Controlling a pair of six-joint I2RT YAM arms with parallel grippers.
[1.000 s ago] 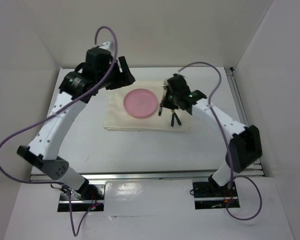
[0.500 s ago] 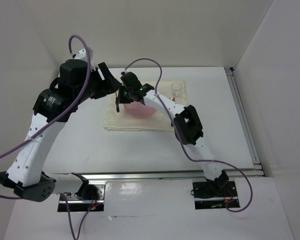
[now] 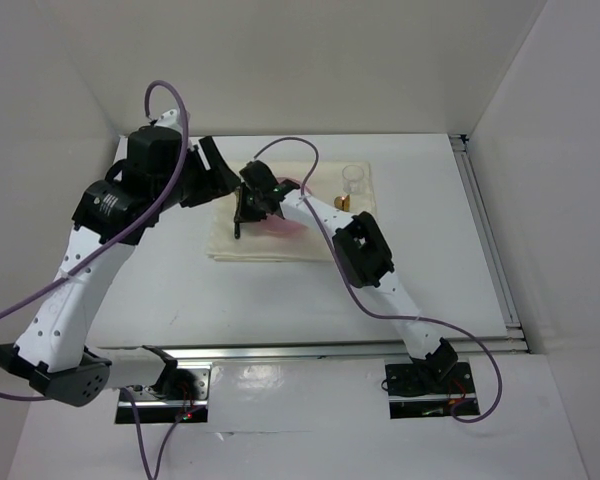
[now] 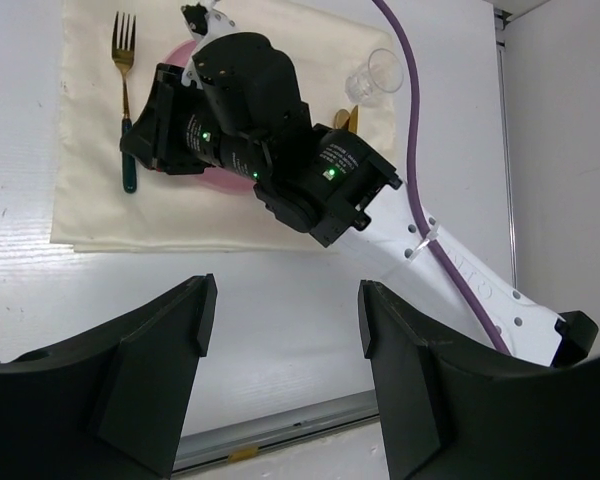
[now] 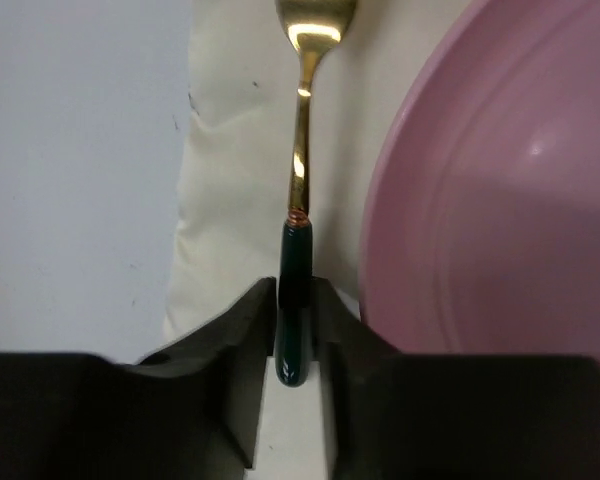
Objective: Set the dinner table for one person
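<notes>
A gold fork with a dark green handle [image 5: 298, 215] lies on the cream cloth [image 5: 230, 190] just left of the pink plate [image 5: 490, 200]. My right gripper [image 5: 295, 300] is opening around the fork's handle; in the top view it [image 3: 241, 220] reaches over the cloth's left part, its arm hiding most of the plate [image 3: 292, 227]. The left wrist view shows the fork [image 4: 125, 80], cloth [image 4: 90, 210] and plate [image 4: 223, 184]. My left gripper [image 4: 285, 300] is open and empty, held high over the white dinner table [image 3: 430, 270], also seen in the top view [image 3: 220, 168].
A clear glass [image 3: 354, 178] stands on the cloth's far right corner, also in the left wrist view [image 4: 380, 72]. A gold utensil tip [image 3: 340, 203] shows beside the right arm. Metal rails [image 3: 490, 240] run along the table's right and near edges.
My right gripper has swung from the plate's right side across to its left and now sits low at the fork. My left arm has drawn back.
</notes>
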